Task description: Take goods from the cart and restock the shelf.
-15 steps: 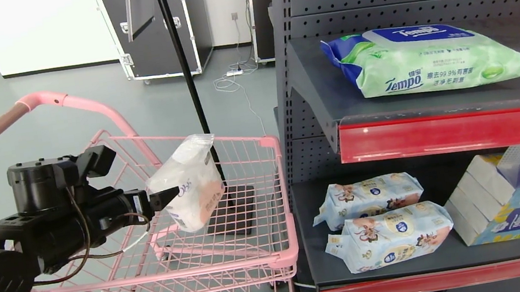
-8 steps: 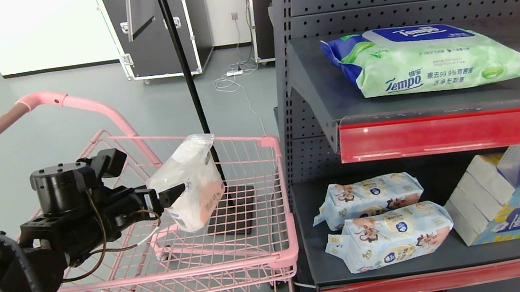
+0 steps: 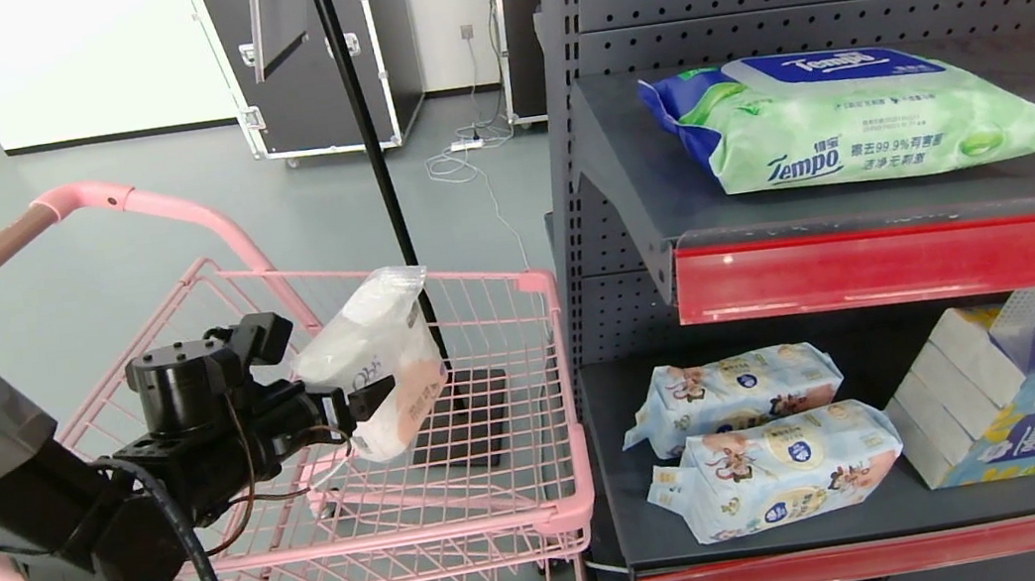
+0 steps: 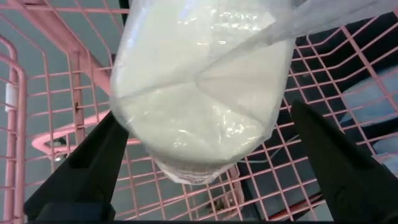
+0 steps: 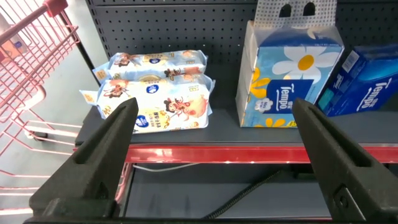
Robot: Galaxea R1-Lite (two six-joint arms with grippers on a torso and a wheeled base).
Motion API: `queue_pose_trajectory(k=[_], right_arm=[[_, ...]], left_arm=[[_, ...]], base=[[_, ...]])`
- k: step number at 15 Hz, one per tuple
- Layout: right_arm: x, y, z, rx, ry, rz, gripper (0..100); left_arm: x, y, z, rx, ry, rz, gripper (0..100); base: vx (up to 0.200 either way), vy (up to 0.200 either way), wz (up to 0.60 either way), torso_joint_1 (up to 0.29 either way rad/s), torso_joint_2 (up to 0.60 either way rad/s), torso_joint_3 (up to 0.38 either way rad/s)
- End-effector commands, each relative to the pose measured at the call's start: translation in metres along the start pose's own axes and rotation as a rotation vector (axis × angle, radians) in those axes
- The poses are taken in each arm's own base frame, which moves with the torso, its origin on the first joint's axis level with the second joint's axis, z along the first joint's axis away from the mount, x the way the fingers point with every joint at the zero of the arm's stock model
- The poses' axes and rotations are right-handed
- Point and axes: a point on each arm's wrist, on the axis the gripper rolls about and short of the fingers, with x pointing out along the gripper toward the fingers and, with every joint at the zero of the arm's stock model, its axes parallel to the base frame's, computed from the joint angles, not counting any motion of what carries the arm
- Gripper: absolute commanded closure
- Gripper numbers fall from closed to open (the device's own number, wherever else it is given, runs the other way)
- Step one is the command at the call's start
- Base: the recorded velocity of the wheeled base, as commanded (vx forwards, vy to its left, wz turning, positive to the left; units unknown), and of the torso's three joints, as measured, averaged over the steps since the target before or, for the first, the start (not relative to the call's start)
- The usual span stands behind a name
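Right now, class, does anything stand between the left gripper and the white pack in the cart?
Nothing visible does. The left gripper is open inside the cart, with one finger on each side of the pack. No cart wire or other goods lie between the fingers and the pack.

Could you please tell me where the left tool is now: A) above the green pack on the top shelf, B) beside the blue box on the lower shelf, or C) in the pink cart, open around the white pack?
C: the left tool, open, straddles the white pack inside the pink cart.
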Motion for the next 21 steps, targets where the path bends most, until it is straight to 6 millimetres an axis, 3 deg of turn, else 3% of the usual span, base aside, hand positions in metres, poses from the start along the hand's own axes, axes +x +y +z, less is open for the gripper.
queue_pose_trajectory(k=[1, 11, 12, 18, 21], right_arm=[[0.000, 0.000, 0.000, 0.000, 0.001, 0.000, 0], [0.000, 0.000, 0.000, -0.001, 0.001, 0.000, 0], [0.000, 0.000, 0.000, -0.001, 0.001, 0.000, 0], [0.000, 0.000, 0.000, -0.001, 0.001, 0.000, 0], [0.000, 0.000, 0.000, -0.003, 0.001, 0.000, 0]], left_arm=[[0.007, -0.003, -0.005, 0.001, 0.017, -0.011, 0], [0.043, 0.003, -0.001, 0.063, -0.025, 0.005, 0], [0.044, 0.002, -0.002, 0.064, -0.025, 0.014, 100], [0.035, -0.001, 0.004, 0.065, -0.033, 0.005, 100], [0.002, 0.000, 0.040, 0.066, -0.112, 0.028, 100]], base=[[0.000, 0.000, 0.00, 0.000, 0.00, 0.000], [0.000, 0.000, 0.00, 0.000, 0.00, 0.000], [0.000, 0.000, 0.00, 0.000, 0.00, 0.000], [0.000, 0.000, 0.00, 0.000, 0.00, 0.000], [0.000, 0.000, 0.00, 0.000, 0.00, 0.000]])
